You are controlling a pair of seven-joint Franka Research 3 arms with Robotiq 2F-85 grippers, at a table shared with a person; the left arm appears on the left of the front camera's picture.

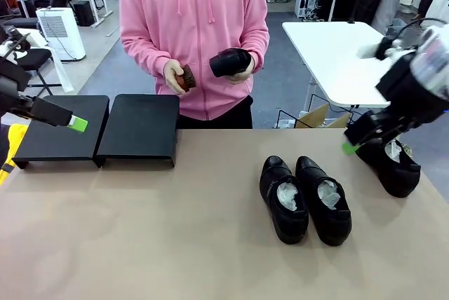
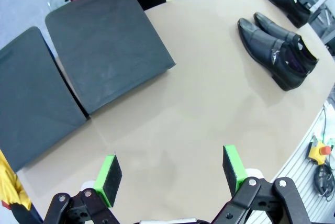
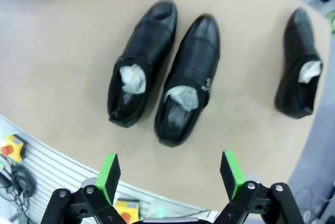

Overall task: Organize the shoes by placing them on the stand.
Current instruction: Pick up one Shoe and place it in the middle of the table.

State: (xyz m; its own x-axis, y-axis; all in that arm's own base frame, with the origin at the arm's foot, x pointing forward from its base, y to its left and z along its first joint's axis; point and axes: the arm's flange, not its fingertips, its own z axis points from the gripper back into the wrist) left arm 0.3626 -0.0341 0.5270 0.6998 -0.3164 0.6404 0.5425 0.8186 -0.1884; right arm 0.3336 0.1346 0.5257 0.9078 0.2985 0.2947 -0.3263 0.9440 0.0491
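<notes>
Two glossy black shoes (image 1: 283, 198) (image 1: 324, 200) with white paper inside lie side by side right of the table's middle. A third shoe (image 1: 394, 163) lies at the right edge, well to the right of my right gripper (image 1: 353, 142), which is open and holds nothing. The person in a pink hoodie holds another shoe (image 1: 230, 62) and a small brown object (image 1: 186, 77). The stand (image 1: 140, 128), two matte-black units, sits at the far left; my left gripper (image 1: 74, 122) hovers open over bare table on the stand's near side. The left wrist view shows the open gripper (image 2: 170, 174), the stand (image 2: 104, 51) and the shoes (image 2: 277, 46). The right wrist view shows the open gripper (image 3: 170, 174) above the pair (image 3: 141, 62) (image 3: 191, 77).
A white table (image 1: 337, 55) stands behind at the right, with a cardboard box (image 1: 316, 116) by the table's far edge. A yellow emergency-stop box (image 2: 319, 150) and cables lie off the near edge. The tabletop between stand and shoes is bare.
</notes>
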